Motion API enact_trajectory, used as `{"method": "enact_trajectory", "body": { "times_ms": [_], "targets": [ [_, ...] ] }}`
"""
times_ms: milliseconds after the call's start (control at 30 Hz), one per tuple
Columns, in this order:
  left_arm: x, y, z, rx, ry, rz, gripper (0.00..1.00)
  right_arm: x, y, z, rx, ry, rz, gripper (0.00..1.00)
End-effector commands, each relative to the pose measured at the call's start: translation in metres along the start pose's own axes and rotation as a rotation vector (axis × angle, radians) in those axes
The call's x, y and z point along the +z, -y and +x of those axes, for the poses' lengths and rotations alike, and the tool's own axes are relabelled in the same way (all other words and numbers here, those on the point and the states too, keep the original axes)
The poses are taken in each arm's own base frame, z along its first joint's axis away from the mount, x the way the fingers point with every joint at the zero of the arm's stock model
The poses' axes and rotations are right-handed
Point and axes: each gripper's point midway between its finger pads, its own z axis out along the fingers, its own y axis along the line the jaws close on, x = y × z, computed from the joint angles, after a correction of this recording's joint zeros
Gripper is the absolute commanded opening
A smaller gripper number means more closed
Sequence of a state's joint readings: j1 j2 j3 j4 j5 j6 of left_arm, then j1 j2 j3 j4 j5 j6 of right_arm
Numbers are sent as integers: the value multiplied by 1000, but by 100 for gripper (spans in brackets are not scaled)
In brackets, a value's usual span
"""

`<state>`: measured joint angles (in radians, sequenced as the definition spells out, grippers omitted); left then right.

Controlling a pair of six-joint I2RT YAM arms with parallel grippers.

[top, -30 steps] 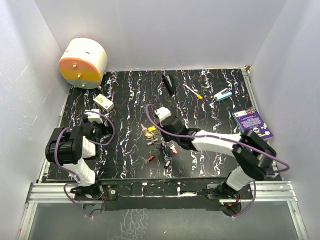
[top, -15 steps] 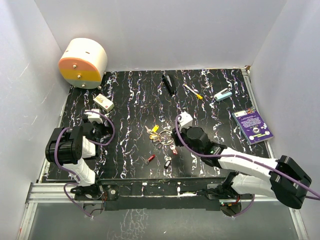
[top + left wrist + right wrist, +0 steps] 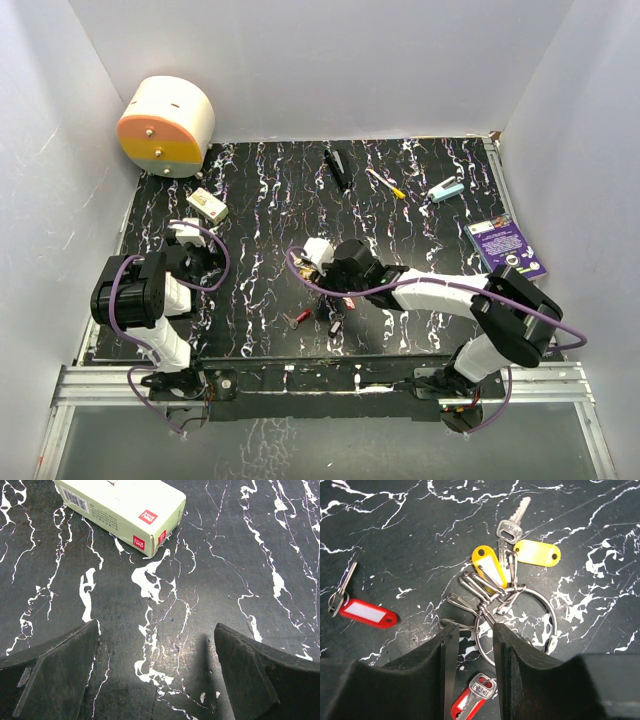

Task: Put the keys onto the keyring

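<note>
Right pincer (image 3: 476, 627) is down over the key pile near the middle of the bench (image 3: 420, 225); its fingers (image 3: 445, 670) sit a little apart, and through the gap we see the keyring's wire, so it straddles the ring's edge rather than clamping it, as far as we can tell. The keyring (image 3: 547, 605) lies flat on the bench; a bunch of wire clips hangs off its 11 o'clock side, and two yellow-tagged keys (image 3: 489, 570) plus a plain silver key (image 3: 512, 522) fan out from there toward 12 o'clock. The red-tagged key (image 3: 367, 612) lies loose, well apart at 9 o'clock of the ring; the red-headed key (image 3: 472, 700) pokes out at 7 o'clock, right under the fingers. From the top camera we also spot a black key (image 3: 335, 325) at 6 o'clock of the pincer.

Left pincer (image 3: 155, 675) is wide apart with nothing between its fingers, hanging over bare bench on the left side; a pale green box (image 3: 120, 510) lies at its 12 o'clock, near but not touching.
</note>
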<state>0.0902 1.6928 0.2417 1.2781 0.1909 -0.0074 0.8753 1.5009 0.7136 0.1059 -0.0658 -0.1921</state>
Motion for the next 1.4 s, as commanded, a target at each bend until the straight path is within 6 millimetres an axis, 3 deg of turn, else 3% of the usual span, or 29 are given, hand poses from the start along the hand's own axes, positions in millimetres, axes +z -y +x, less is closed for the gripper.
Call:
{"method": "enact_trajectory", "body": {
  "times_ms": [0,167,300,700,933,1367],
  "targets": [
    [4,2,-15,16,44,14,97,-7,-8,-24,-139,91,-74,37],
    [4,1,-15,16,43,13,97,-10,-18,-16,-192,90,-131,36],
    [4,2,-15,17,45,13,97,-5,-15,-5,-216,53,-122,36],
    [4,1,-15,16,45,12,97,23,-11,13,-262,-34,-131,35],
    [4,2,-14,16,43,14,97,35,-11,15,-279,-57,-144,34],
    [4,2,-15,17,44,14,97,31,-25,10,-233,-50,-210,32]
  ]
}}
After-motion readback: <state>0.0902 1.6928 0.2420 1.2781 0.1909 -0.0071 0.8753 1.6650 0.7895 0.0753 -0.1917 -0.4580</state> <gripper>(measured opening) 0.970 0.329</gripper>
